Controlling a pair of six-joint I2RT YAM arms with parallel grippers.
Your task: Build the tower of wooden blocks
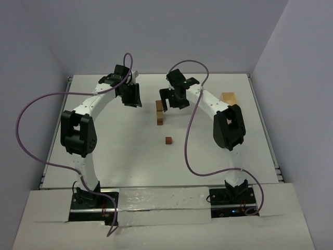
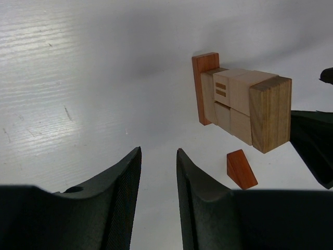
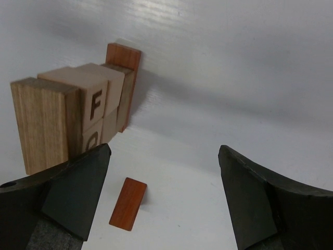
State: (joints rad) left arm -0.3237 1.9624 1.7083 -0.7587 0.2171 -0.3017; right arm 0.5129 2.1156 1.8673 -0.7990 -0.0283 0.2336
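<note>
The tower (image 1: 159, 113) is a narrow column of wood blocks at the table's middle rear: a reddish piece at its base, tan lettered cubes, and a larger tan block on top. It shows in the left wrist view (image 2: 242, 107) and the right wrist view (image 3: 73, 117). A small reddish-brown block (image 1: 168, 140) lies alone on the table just in front, also seen in both wrist views (image 2: 241, 169) (image 3: 128, 203). My left gripper (image 1: 131, 97) (image 2: 158, 151) hovers left of the tower, narrowly open and empty. My right gripper (image 1: 173, 100) (image 3: 165, 151) hovers just right of it, wide open and empty.
A tan wooden piece (image 1: 228, 97) lies at the right rear near the table's edge. Grey walls close in the table at the back and on both sides. Purple cables loop off both arms.
</note>
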